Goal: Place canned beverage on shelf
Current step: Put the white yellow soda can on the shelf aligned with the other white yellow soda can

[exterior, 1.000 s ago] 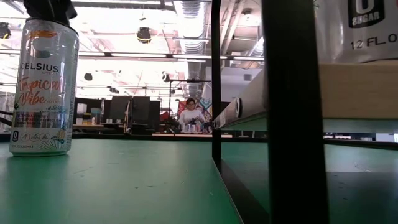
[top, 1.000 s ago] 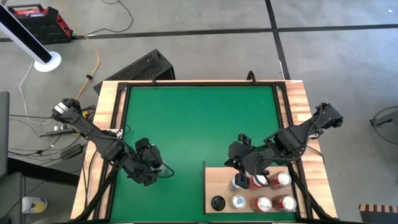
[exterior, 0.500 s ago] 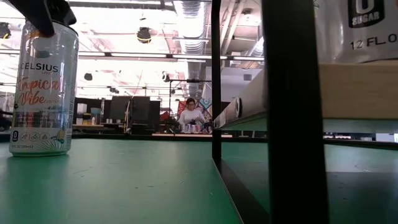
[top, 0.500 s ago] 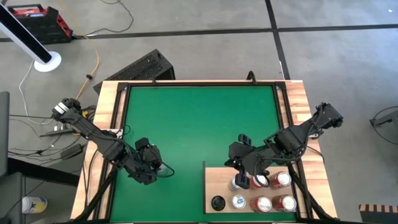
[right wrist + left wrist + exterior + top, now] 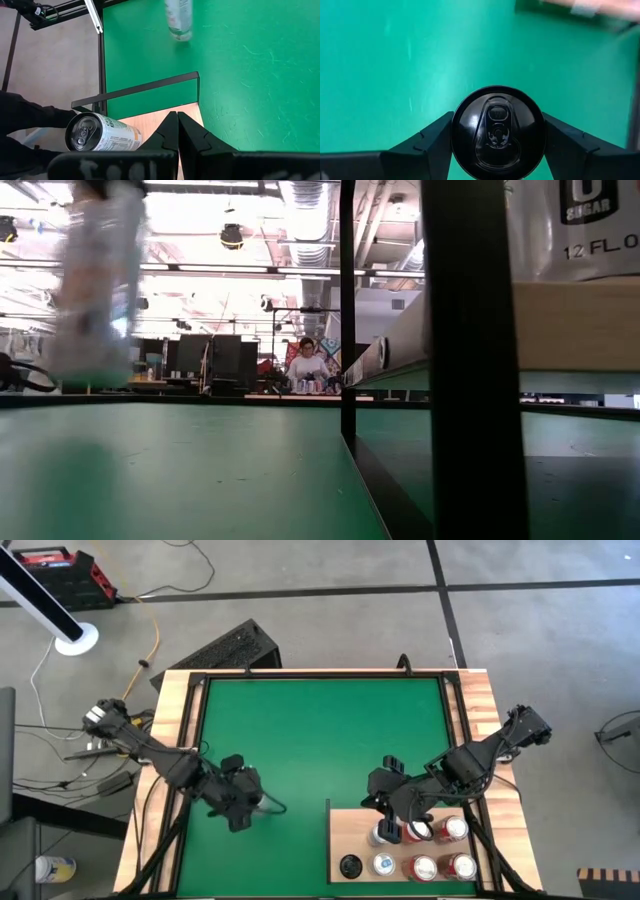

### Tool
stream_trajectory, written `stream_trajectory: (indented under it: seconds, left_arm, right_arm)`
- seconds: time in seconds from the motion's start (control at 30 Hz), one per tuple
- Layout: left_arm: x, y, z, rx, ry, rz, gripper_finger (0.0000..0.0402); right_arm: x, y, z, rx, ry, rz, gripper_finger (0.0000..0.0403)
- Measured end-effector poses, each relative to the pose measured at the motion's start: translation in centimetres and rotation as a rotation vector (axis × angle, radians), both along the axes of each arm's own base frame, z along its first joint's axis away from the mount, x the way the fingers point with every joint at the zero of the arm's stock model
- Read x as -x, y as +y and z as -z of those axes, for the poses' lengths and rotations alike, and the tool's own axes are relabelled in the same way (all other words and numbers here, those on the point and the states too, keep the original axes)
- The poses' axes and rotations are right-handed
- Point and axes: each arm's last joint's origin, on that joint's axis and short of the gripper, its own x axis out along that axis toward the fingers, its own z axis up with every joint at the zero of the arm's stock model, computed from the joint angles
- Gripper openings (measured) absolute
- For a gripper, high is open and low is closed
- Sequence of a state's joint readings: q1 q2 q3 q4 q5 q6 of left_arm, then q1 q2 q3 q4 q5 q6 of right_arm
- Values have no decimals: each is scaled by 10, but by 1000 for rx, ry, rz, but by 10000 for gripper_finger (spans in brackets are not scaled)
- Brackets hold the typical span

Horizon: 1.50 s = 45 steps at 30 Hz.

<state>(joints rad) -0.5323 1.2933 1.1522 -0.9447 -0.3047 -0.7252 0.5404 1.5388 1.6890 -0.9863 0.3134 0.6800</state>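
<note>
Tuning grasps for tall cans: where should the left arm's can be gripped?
Grip the can on its round side wall just under the rim, from straight above: it is upright, and the left gripper has its jaws on opposite sides.

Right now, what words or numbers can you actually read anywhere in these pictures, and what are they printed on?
"SUGAR" and "12 FL O", cut off at the picture's edge: on a pale can standing on the wooden shelf, low view.
Print on the can held by the left gripper: too blurred to read.
Print on the can in the right wrist view: too small to read.
</note>
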Motion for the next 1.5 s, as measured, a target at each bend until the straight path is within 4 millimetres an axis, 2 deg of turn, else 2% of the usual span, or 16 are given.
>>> stream_trajectory:
  seconds: [0.17, 0.3, 0.47, 0.6, 0.77, 0.93, 1.1, 1.37, 1.5]
  left_arm:
    - [-17, 25, -30, -38, -90, -29, 231]
    - [-33, 44, -54, -14, -231, -47, 231]
    - [-46, 60, -70, -5, -343, -67, 231]
    - [-69, 64, -78, 19, -418, -51, 231]
    - [-111, 57, -77, -8, -374, 25, 231]
    - [-151, 51, -82, -75, -376, 81, 231]
    - [-184, 44, -75, -56, -306, 134, 231]
    - [-205, 10, -64, 1, -258, 191, 231]
    - [-204, -6, -62, 24, -258, 208, 231]
  right_arm:
    - [0, 0, 0, 0, 0, -2, 22]
    - [0, 1, 0, 5, 0, -6, 22]
    - [0, 0, 0, 10, 0, -9, 22]
    - [0, 0, 0, 21, 1, -19, 22]
    - [2, -1, 0, 29, 13, -18, 22]
    - [14, -3, -5, 48, 10, 11, 22]
    - [29, -4, -10, 60, 11, 49, 22]
    - [60, -9, -25, 72, -29, 86, 22]
    - [65, -12, -29, 63, -45, 87, 22]
